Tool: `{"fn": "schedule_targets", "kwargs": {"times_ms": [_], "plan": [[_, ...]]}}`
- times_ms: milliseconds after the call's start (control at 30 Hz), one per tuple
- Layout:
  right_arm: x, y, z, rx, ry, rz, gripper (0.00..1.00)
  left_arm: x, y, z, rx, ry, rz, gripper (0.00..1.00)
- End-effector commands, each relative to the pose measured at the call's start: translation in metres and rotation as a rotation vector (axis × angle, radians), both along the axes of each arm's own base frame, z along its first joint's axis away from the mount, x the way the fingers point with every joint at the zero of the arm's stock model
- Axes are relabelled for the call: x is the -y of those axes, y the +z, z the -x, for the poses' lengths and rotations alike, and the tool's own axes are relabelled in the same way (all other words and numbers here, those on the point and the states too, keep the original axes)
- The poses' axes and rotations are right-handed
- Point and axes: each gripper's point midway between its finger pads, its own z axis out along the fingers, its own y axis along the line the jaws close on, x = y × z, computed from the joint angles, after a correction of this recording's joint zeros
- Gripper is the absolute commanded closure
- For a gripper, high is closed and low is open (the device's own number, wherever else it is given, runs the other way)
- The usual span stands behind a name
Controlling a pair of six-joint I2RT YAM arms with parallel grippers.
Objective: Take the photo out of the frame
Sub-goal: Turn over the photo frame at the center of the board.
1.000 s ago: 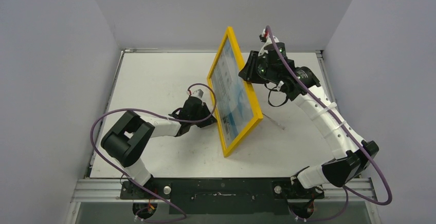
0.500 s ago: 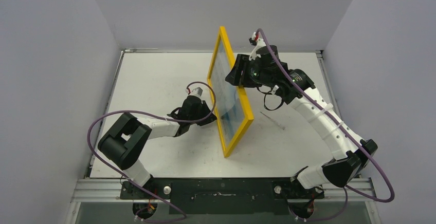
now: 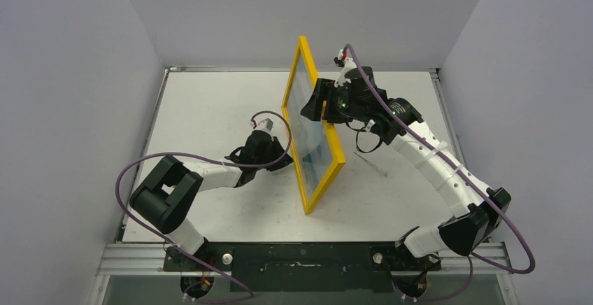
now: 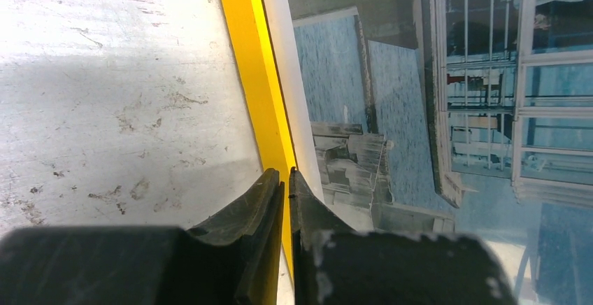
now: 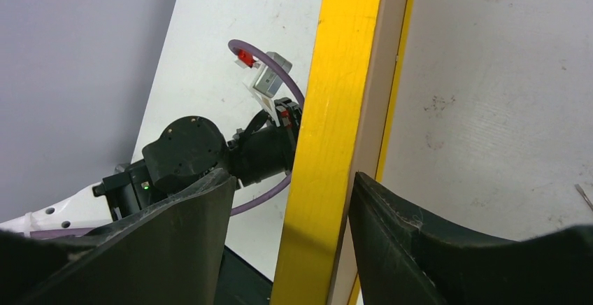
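The left wrist view's edges cut off the frame (image 4: 256, 74) and photo (image 4: 419, 109).

The white desk (image 3: 210, 109) is marked all over with grey scuffs and small dark smudges, which show most plainly in the left wrist view (image 4: 105, 109). A thin pale stick (image 3: 369, 163) lies slantwise on the right half of the desk; it is too small to tell what it is. Plain grey walls close the desk in at the back (image 3: 301, 11), the left (image 3: 70, 109) and the right (image 3: 517, 74). An aluminium rail (image 3: 133, 256) runs along the near edge, with a black mounting plate (image 3: 301, 257) on it.
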Motion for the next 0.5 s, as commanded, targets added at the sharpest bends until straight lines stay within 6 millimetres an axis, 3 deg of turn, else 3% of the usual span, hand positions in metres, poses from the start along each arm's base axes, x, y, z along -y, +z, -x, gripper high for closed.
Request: {"fn": "schedule_targets", "kwargs": {"times_ms": [0, 467], "plan": [[-0.009, 0.015, 0.006, 0.042, 0.033, -0.068, 0.40, 0.001, 0.022, -0.010, 0.076, 0.009, 0.038, 0.92], [-0.014, -0.005, 0.007, 0.037, 0.028, -0.073, 0.29, -0.005, 0.020, -0.001, 0.079, 0.004, 0.048, 0.90]]}}
